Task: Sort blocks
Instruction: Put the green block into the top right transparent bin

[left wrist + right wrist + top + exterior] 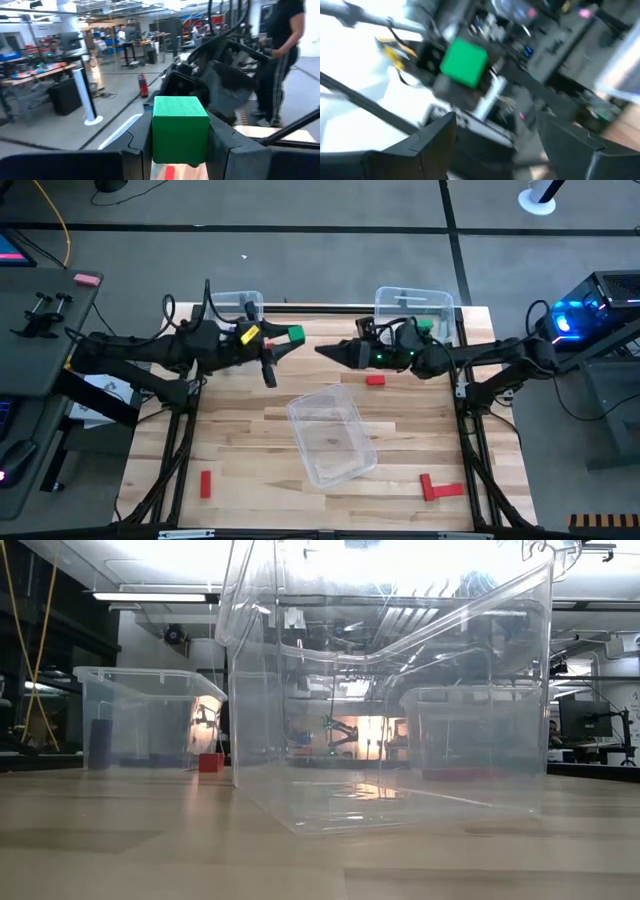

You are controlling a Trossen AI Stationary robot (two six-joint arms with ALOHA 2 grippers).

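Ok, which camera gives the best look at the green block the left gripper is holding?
The left wrist view: the green block sits large at the centre, clamped in the left gripper. The high view shows it tiny, the right wrist view blurred, the low view not at all.

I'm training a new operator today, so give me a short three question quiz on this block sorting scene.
1. True or false: the left gripper holds a green cube.
2. Which is open and holds nothing: A) the left gripper, B) the right gripper?
3. What colour is the small block on the table just below the right gripper in the high view?

Key: 1 true. 2 B. 3 red.
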